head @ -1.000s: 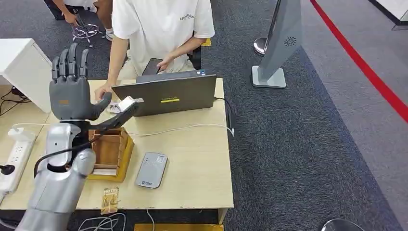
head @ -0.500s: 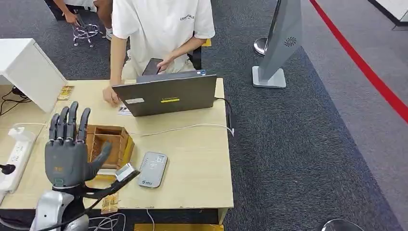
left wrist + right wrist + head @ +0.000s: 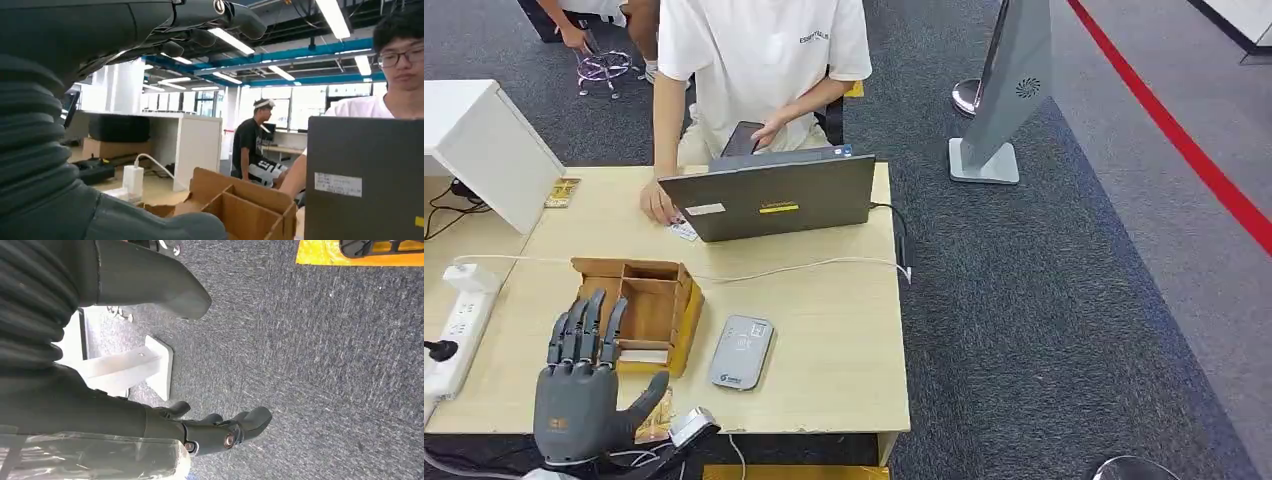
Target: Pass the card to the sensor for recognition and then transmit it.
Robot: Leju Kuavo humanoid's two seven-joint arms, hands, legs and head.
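Note:
A gold card (image 3: 662,415) lies on the wooden table (image 3: 824,320) at its front edge, partly behind my left thumb. The grey card sensor (image 3: 740,352) lies flat to the right of it. My left hand (image 3: 584,385) is low at the table's front-left corner, palm away from me, fingers spread upward and holding nothing; the left wrist view shows its fingers (image 3: 200,15) stretched out. My right hand (image 3: 150,415) hangs over grey carpet with its fingers (image 3: 225,432) loosely extended and nothing in them.
An open cardboard box (image 3: 649,305) sits left of the sensor. A person (image 3: 754,60) sits behind a laptop (image 3: 769,200), one hand near a small card (image 3: 682,229). Another gold card (image 3: 563,190), a power strip (image 3: 459,320) and a white cabinet (image 3: 474,140) are on the left.
My left hand has dropped from up near the laptop down toward me to the table's front edge, staying spread and holding nothing throughout.

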